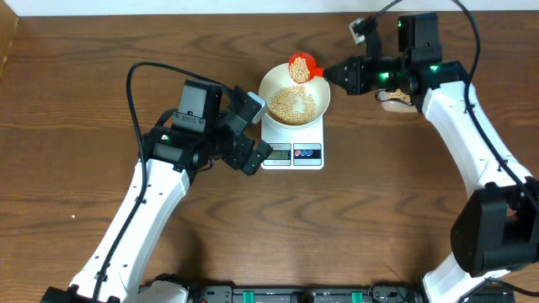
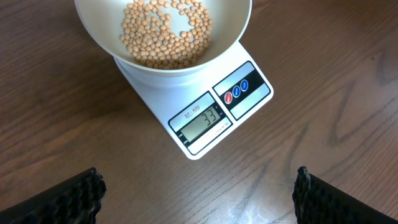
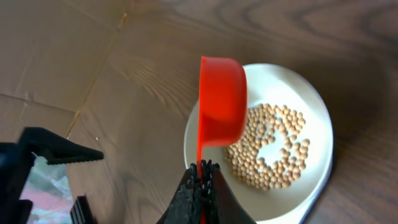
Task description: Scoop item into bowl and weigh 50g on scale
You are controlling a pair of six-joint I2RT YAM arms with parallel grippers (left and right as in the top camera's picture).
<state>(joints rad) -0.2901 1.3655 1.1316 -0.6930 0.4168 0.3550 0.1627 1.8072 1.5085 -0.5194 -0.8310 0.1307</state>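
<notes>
A cream bowl (image 1: pixel 294 103) holding pale tan beans (image 1: pixel 291 104) sits on the white scale (image 1: pixel 293 152). In the left wrist view the scale display (image 2: pixel 203 121) reads 33, with the bowl (image 2: pixel 180 65) and beans (image 2: pixel 165 32) above it. My right gripper (image 1: pixel 330 72) is shut on the handle of a red scoop (image 1: pixel 302 66), which is held open side up with beans in it over the bowl's far rim; the right wrist view shows the scoop (image 3: pixel 221 102) over the bowl (image 3: pixel 314 124) and beans (image 3: pixel 272 144). My left gripper (image 1: pixel 255 139) is open and empty, just left of the scale.
A small heap of something tan (image 1: pixel 394 100) lies on the table right of the bowl, partly hidden under the right arm. A cardboard-like sheet (image 3: pixel 50 56) shows beyond the table in the right wrist view.
</notes>
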